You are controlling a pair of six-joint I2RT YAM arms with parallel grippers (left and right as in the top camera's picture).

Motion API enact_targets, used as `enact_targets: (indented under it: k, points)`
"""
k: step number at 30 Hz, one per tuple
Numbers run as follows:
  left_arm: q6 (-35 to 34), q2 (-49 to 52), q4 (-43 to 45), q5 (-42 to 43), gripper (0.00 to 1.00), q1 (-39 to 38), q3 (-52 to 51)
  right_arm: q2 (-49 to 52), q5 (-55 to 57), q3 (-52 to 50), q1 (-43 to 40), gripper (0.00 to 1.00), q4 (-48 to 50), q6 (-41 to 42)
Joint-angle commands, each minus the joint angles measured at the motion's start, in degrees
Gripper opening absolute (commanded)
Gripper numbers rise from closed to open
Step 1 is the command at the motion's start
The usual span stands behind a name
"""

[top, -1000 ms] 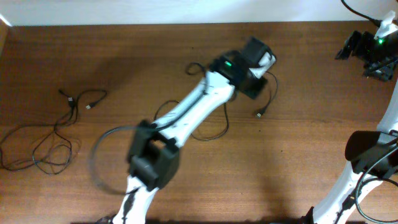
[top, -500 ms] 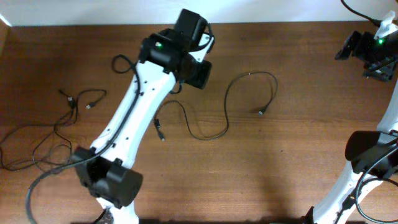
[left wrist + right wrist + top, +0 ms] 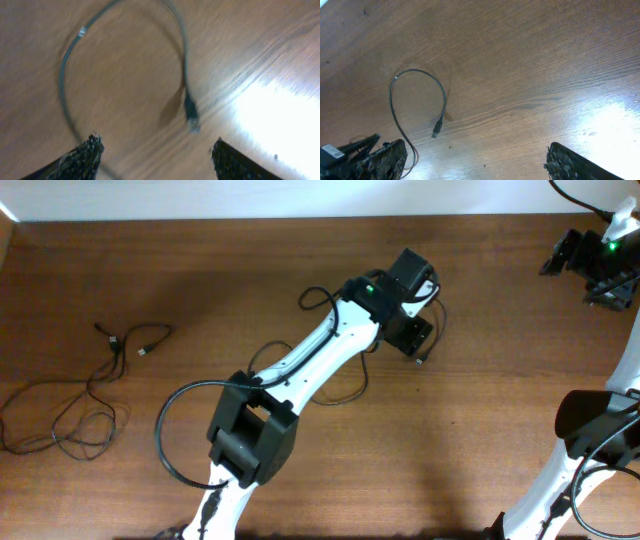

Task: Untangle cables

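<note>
As the left end effector (image 3: 156,150) gapes, cables (image 3: 95,395) rest on the table (image 3: 500,400).

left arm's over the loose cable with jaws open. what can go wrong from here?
1. The left gripper hangs open above the plug, which lies flat on the table. Closing may miss it or scrape wood.
2. In the overhead view the loose cable runs under the left arm, so a sweep could drag it.
3. The tangled bunch lies far left, away from both grippers. The right gripper is open too, holding nothing.
</note>
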Motion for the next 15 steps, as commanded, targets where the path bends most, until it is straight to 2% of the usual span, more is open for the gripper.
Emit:
enact_targets:
  k: [1,3,5,15]
  points:
    - [-0.2,3.8,3.8,1.8,0.73,-1.9,-0.3,-1.1,-0.1,0.5,0.3,0.91,-0.3,-0.7]
    - [-0.2,5.5,5.7,1.8,0.87,-2.7,-0.3,-1.1,-0.1,0.5,0.3,0.91,-0.3,-0.7]
    - [-0.1,6.8,7.1,1.7,0.88,-3.4,-0.3,-1.1,-0.1,0.5,0.3,0.91,-0.3,-0.7]
    - [0.5,12.9,8.5,1.7,0.63,-4.3,-0.3,-1.1,-0.1,0.5,0.3,0.91,-0.3,-0.6]
